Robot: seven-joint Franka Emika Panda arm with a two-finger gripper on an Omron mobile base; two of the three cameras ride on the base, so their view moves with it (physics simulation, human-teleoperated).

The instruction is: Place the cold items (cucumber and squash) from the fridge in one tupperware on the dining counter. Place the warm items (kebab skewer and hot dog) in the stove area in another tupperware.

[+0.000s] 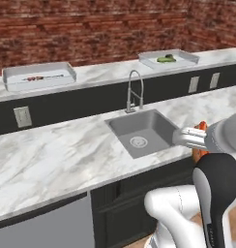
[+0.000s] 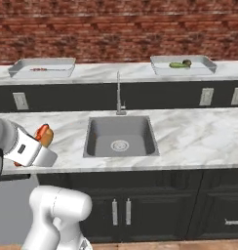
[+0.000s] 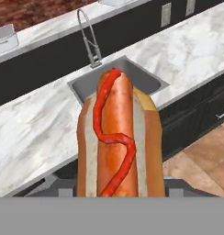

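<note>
Hot dog (image 3: 117, 137), clamped in the gripper (image 3: 117, 190), rides above the counter edge near the sink (image 2: 120, 135); a slip here could drop it short of the far tupperware (image 2: 43, 67) holding the skewer.

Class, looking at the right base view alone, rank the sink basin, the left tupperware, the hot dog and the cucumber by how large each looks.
1. Sink basin
2. Left tupperware
3. Hot dog, though it sits nearer the camera, which flatters it
4. Cucumber
</note>
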